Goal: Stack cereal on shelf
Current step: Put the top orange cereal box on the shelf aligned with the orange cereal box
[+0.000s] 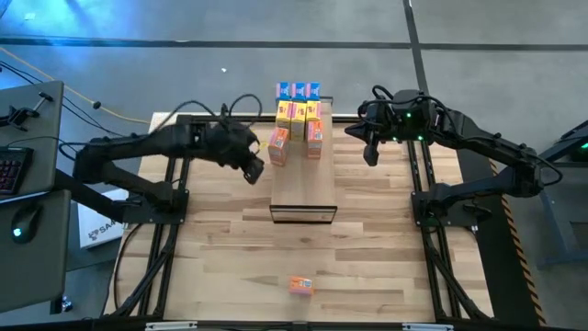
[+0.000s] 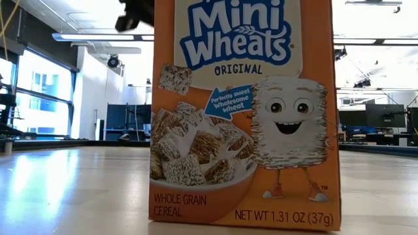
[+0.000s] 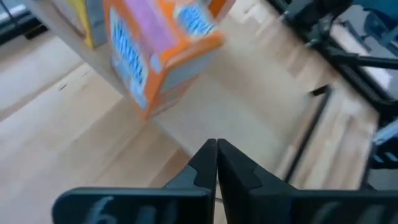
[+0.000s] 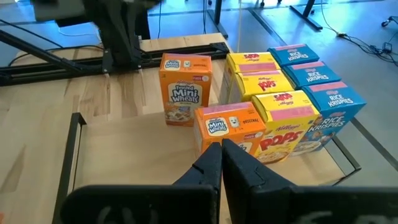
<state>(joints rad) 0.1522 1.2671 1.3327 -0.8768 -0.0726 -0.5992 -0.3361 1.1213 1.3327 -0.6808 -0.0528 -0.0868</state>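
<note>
The shelf (image 1: 303, 188) lies on the wooden table, running from its middle toward the far edge. Blue (image 1: 299, 90), yellow (image 1: 297, 115) and orange cereal boxes (image 1: 278, 145) stand grouped on its far end; the right wrist view shows them as orange (image 4: 185, 90), yellow (image 4: 280, 109) and blue (image 4: 323, 99). One more orange cereal box (image 1: 300, 285) stands alone on the table near the front edge, filling the low view (image 2: 245, 111). My left gripper (image 1: 253, 170) hovers shut just left of the shelf, empty (image 3: 216, 149). My right gripper (image 1: 370, 154) hangs shut and empty right of the boxes (image 4: 222, 152).
Dark frame rails (image 1: 175, 202) run along the table's left and right sides (image 1: 423, 202). The shelf's near half is bare wood. Open tabletop lies between the shelf and the lone box. A desk with a keyboard (image 1: 9, 170) stands off the table's left.
</note>
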